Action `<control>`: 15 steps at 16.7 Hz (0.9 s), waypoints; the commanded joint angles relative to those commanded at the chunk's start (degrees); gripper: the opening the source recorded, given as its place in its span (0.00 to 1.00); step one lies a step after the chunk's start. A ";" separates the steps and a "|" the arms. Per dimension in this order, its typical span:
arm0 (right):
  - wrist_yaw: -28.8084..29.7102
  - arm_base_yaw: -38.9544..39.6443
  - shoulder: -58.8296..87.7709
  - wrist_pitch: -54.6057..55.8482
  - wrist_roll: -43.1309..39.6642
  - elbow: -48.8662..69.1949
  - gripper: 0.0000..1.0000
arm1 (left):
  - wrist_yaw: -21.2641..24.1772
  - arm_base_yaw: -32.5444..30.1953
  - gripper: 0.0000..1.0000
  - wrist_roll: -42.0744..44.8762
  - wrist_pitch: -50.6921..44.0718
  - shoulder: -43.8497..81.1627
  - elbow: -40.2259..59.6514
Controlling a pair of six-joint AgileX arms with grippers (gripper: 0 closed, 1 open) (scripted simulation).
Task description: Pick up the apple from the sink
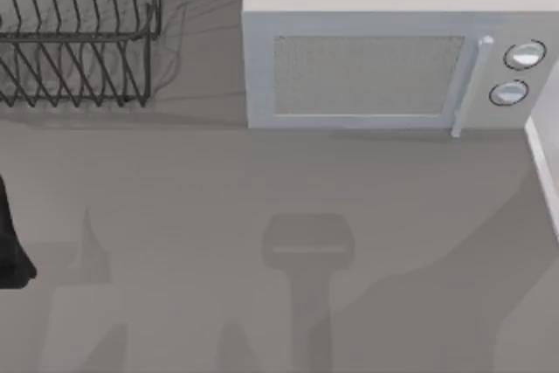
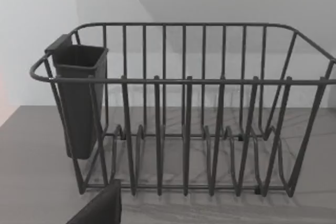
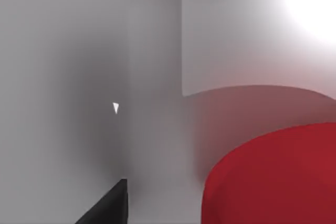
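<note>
Grey worktop point(image 1: 262, 207) spans top view. Wire dish rack point(image 1: 79, 32) stands on it at far left corner; left wrist view shows dark cutlery cup point(image 2: 79, 98) hung on rack's end wall, rack slots bare. White microwave point(image 1: 384, 50) stands on worktop at far right, door handle and two knobs facing camera, well apart from rack. White rim point(image 1: 543, 172) borders worktop at right edge.

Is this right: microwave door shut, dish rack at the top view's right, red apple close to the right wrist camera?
One slip: the dish rack sits at the top view's left, not right, as the top view shows. The microwave door is shut there, and the apple does loom close in the right wrist view.
</note>
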 joint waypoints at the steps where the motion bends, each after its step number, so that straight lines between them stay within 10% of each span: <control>1: 0.00 0.00 0.00 0.00 0.00 0.00 0.47 | 0.00 0.00 1.00 0.00 0.00 0.00 0.00; 7: 0.00 0.00 0.00 0.00 0.00 0.00 0.02 | 0.00 0.00 1.00 0.00 0.00 0.00 0.00; 15: 0.00 0.00 0.00 0.00 0.00 0.00 0.00 | 0.00 0.00 1.00 0.00 0.00 0.00 0.00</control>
